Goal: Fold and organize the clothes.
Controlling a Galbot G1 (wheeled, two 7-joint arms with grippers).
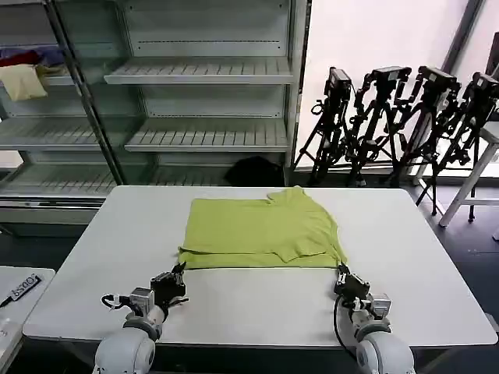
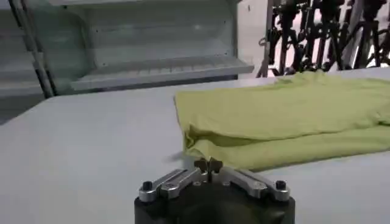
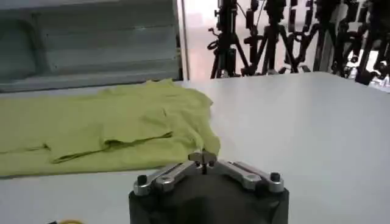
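The clothes are one lime yellow-green T-shirt (image 1: 261, 232), lying partly folded on the white table (image 1: 405, 234) with a sleeve turned over its right side. My left gripper (image 1: 178, 272) sits at the shirt's near left corner. Its fingertips (image 2: 208, 163) are pressed together on the hem of the T-shirt (image 2: 286, 115). At the near right corner my right gripper (image 1: 341, 274) is likewise shut, its tips (image 3: 202, 158) pinching the corner of the T-shirt (image 3: 97, 125). Both corners rest low on the tabletop.
Grey shelving (image 1: 203, 74) stands behind the table, with cream and red garments (image 1: 23, 74) on an upper left shelf. Camera tripods (image 1: 398, 117) crowd the back right. A dark bundle (image 1: 253, 171) lies beyond the far edge. A small side table (image 1: 19, 292) is at the left.
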